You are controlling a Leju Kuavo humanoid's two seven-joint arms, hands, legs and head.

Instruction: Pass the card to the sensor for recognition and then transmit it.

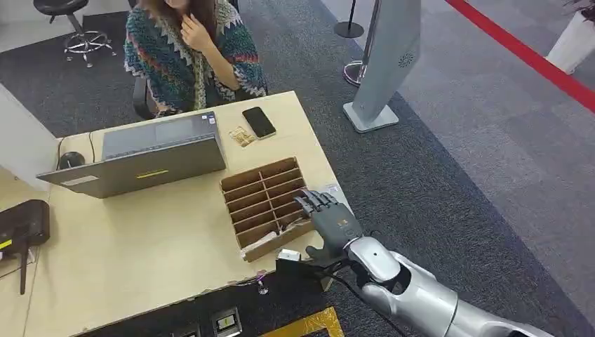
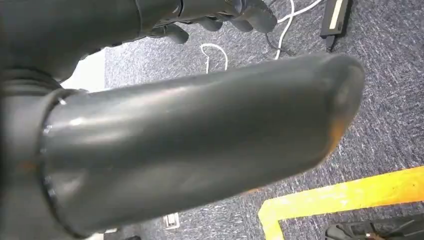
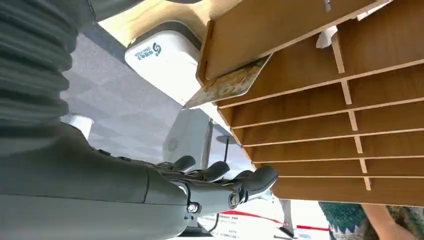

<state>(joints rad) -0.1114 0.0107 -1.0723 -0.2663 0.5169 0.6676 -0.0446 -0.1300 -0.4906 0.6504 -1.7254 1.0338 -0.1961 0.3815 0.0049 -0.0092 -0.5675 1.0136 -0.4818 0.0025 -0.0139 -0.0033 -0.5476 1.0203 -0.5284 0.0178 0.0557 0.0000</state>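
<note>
A wooden slotted organizer (image 1: 263, 202) lies on the desk (image 1: 140, 246) near its right edge. My right hand (image 1: 328, 216) rests at the organizer's right side with its fingers (image 3: 220, 175) stretched toward the slots and nothing in them. A patterned card (image 3: 227, 86) sticks out of one slot, apart from those fingers. Beside the organizer sits a white sensor box (image 3: 162, 55), partly hidden behind my hand in the head view. My left hand (image 2: 200, 145) hangs over the carpet, its thumb out, holding nothing.
A person (image 1: 193, 53) sits across the desk behind a grey laptop (image 1: 151, 158). A black phone (image 1: 259, 122) and a small card (image 1: 242, 137) lie beside it. A black router (image 1: 22, 223) sits at the left. A grey kiosk stand (image 1: 382, 70) rises on the carpet.
</note>
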